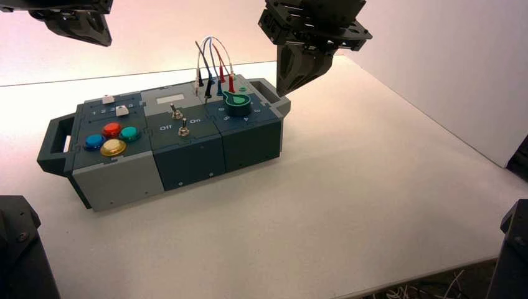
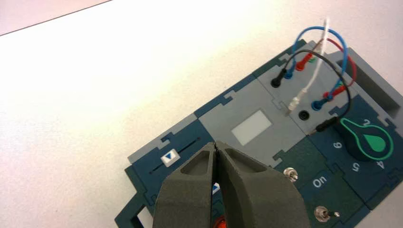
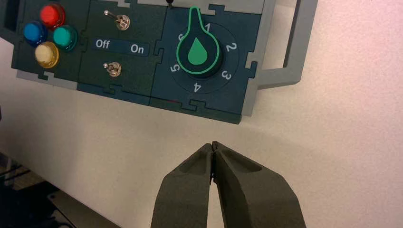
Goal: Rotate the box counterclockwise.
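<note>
Both end effectors are seen closed, fingertip against fingertip, with nothing held. The left end effector [image 2: 215, 144] is carried in the air, above and beyond the left part of the box [image 1: 187, 159]. The right end effector [image 1: 281, 93] is positioned above the desk, near the box's right end handle [image 3: 291, 52]. No contact with the box is shown at either set of tips.

The box is placed flat on the desk [image 1: 311, 212], between the robot and the desk's far edge. It is set at a slant, its right end being farther from the robot than its left.

On the box's left part, a red button [image 3: 52, 15], a blue button [image 3: 34, 33], a green button [image 3: 65, 37] and a yellow button [image 3: 46, 54] are grouped together. Beyond them, two white sliders are mounted; the farther slider [image 2: 170, 157] is set partway along its slot. At the box's middle, two metal toggle switches are mounted beside a label [image 3: 120, 47] marked "Off" and "On", and a pale rectangular window [image 2: 252, 128] is set beyond them. On the right part, the green-outlined dial [image 3: 198, 52] is pointed between 6 and 1. Behind the dial, white, blue, red and black wires [image 2: 346, 47] are looped above the box's grey panel.
</note>
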Available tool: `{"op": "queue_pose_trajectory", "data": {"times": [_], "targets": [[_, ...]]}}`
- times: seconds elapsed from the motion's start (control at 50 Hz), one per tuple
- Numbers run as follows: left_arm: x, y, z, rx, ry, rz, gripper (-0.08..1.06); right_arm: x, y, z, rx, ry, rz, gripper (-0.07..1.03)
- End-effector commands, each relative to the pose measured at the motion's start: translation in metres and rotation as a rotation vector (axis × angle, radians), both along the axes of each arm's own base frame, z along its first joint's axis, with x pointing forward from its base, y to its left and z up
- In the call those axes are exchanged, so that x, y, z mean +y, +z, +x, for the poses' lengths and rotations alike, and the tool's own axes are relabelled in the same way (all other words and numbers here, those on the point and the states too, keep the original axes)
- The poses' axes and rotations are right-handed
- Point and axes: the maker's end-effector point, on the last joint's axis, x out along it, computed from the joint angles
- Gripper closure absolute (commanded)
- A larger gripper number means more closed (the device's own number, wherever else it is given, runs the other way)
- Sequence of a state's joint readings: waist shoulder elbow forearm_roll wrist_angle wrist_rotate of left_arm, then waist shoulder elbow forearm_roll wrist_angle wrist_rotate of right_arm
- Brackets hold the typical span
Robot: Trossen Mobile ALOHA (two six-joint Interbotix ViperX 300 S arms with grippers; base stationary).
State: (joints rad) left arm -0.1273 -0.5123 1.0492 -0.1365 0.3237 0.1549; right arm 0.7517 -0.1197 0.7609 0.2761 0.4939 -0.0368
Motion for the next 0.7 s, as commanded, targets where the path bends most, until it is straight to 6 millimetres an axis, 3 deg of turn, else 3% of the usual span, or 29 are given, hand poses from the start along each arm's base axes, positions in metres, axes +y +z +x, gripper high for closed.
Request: {"op": "queue_pose_trajectory", "data": {"times": [0.02,0.4,0.7], "targets": [[0.007,0.005,0.006,-0.018,0.020,0.004,1.01,0.006,0.016,0.003,-0.032,0.001,0.038,0.98],[0.013,-0.010,0.010,0.028,0.033,0.020,1.01,0.016,0.020,-0.011,-0.019,0.015,0.069,0.98],[0.035,-0.024,0.018,0.059,0.101,0.031,1.01,0.028,0.012,-0.027,0.015,0.027,0.092,0.98]]}}
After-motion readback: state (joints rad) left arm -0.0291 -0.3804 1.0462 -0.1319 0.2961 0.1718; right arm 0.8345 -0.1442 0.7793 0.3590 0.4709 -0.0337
